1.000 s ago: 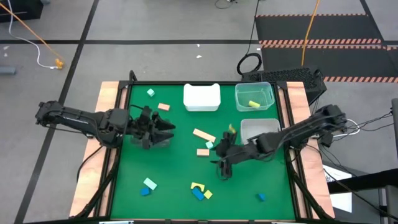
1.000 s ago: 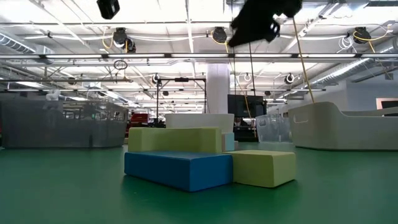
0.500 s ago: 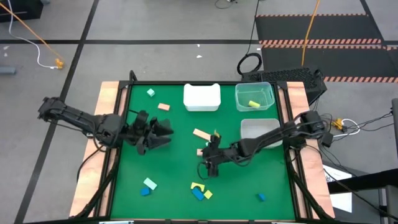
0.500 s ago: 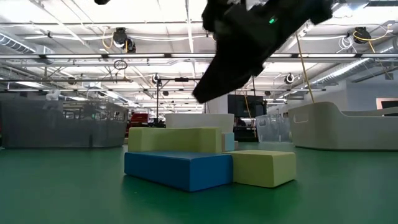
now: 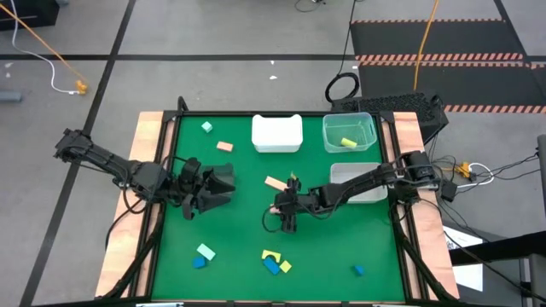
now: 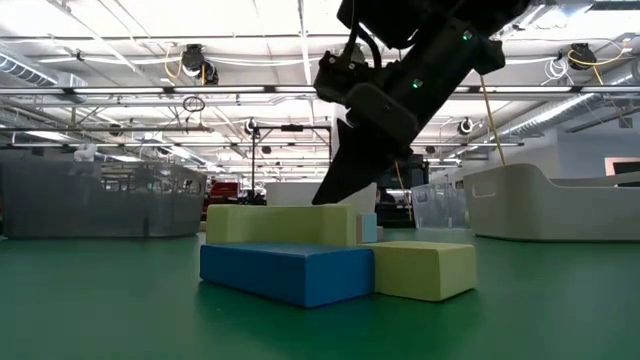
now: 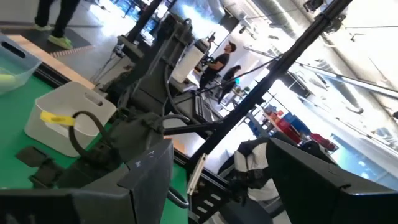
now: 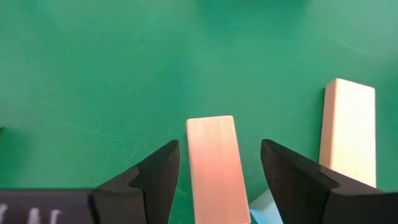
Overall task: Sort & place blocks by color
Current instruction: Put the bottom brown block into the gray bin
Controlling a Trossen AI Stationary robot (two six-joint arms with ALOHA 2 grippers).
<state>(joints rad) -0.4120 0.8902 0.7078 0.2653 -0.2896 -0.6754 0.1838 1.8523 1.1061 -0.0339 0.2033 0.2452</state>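
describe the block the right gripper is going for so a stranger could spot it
Start at the white opaque bin on the green table mat, then look nearer, mid-table. The tan-pink bar block lies flat between the open right gripper fingers. A paler, longer bar lies beside it, outside the fingers.

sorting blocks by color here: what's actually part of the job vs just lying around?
Job: tan-pink block between the open right gripper's fingers; tan bar; blue block; yellow arch; white bin; clear bin. The left gripper waits at the table's left.

Lying about: coiled black cable; orange cord; striped floor mat.
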